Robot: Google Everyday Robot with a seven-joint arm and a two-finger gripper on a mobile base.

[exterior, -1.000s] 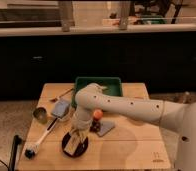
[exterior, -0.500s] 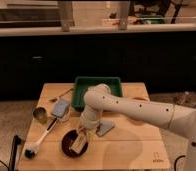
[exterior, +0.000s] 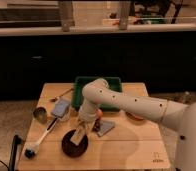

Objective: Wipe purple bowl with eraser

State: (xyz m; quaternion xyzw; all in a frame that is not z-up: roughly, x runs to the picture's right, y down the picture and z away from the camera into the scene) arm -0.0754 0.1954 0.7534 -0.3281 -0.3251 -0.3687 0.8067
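The purple bowl (exterior: 73, 144) is a dark round shallow dish near the front left of the wooden table (exterior: 131, 145). The eraser (exterior: 80, 135), a pale tan block, sits tilted with its lower end near the bowl's middle. My gripper (exterior: 84, 125) hangs from the white arm (exterior: 126, 102) directly over the bowl and holds the eraser's upper end, pressing it down into the bowl.
A green tray (exterior: 113, 82) stands at the back centre. A grey-blue block (exterior: 61, 108), a metal cup (exterior: 40, 114) and a white-handled brush (exterior: 41, 141) lie left of the bowl. A grey pad (exterior: 105, 128) and an orange item (exterior: 135, 116) lie right.
The arm has shifted right and its elbow has swung back. The eraser has stayed about where it was in the bowl.
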